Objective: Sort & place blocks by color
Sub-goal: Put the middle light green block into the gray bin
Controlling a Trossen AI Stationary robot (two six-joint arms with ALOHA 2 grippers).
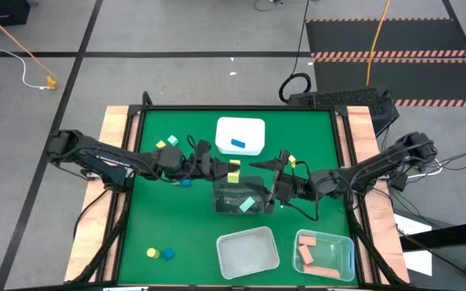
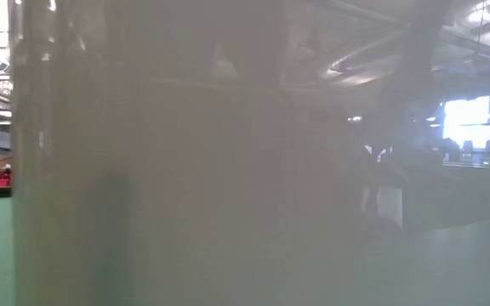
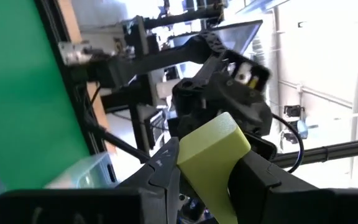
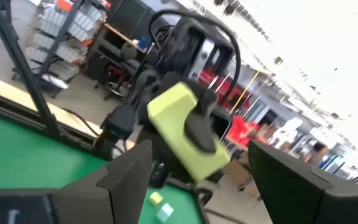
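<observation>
A yellow block [image 1: 234, 170] hangs over the middle of the table, with my left gripper [image 1: 226, 170] shut on it. It reaches in level from the table's left. My right gripper [image 1: 272, 171] comes from the right and faces the block from a short way off. Its fingers [image 4: 129, 177] stand open with nothing between them. Below the block stands a dark tub [image 1: 239, 198] with a mint green block [image 1: 247, 204] inside. The right wrist view shows the yellow block [image 4: 174, 118] ahead of my right fingers. My left gripper pinches the yellow block's two broad faces [image 3: 197, 171] between its two fingers [image 3: 166, 168]. The fingers come level from the table's left. The block's free end [image 3: 219, 134] sticks out past the fingertips. It is lifted clear above the dark tub.
A white tub [image 1: 240, 129] with a blue block [image 1: 239, 144] stands at the far middle. Two clear tubs sit near the front; the right-hand one [image 1: 342, 242] holds salmon pink blocks. Loose blocks lie at the far left [image 1: 167, 142] and near left [image 1: 160, 253]. A clear wall fills the low view.
</observation>
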